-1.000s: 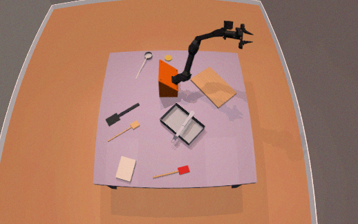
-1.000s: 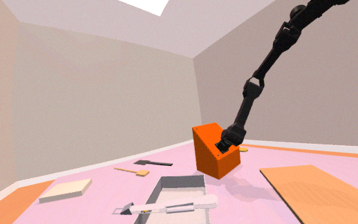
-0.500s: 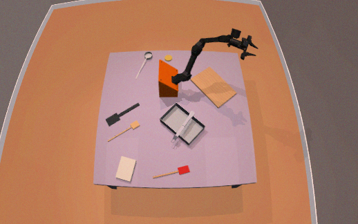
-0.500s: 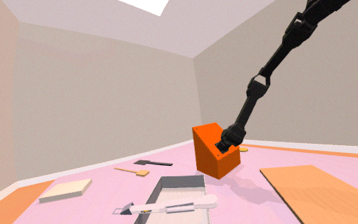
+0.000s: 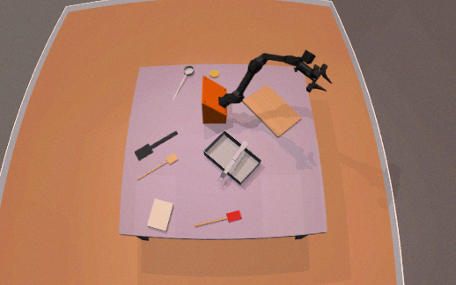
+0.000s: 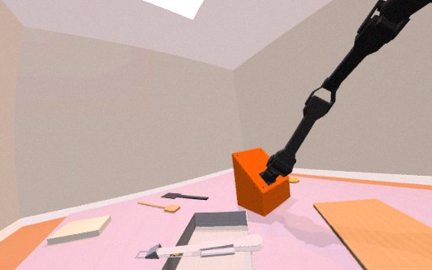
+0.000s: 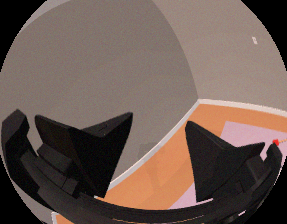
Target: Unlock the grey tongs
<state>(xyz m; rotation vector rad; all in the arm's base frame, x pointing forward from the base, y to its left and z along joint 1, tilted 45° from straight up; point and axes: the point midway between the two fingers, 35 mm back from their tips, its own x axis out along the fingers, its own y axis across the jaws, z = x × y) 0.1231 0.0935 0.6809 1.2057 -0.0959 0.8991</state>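
The grey tongs [image 5: 239,151] [image 6: 248,242] lie closed across the roasting tin [image 5: 253,156] [image 6: 222,219]. Their broad rounded end is over the tin's upper-right side in the top view, and their narrow tips stick out past the lower-left side. The wooden board [image 5: 274,110] [image 6: 389,233] lies flat to the right of the arm's base and has nothing on it. My gripper [image 5: 328,86] [image 7: 160,120] is open and empty, raised high beyond the board at the table's right edge, far from the tongs. It is out of frame in the exterior view.
The orange wedge [image 5: 214,115] [image 6: 247,187] carries the arm's base. A black spatula [image 5: 143,152] [image 6: 184,196], a wooden spatula [image 5: 172,158] [image 6: 172,208] and a cream block [image 5: 160,215] [image 6: 80,230] lie left. A red spatula [image 5: 234,216] lies near the front, a yellow disc [image 5: 214,74] at the back.
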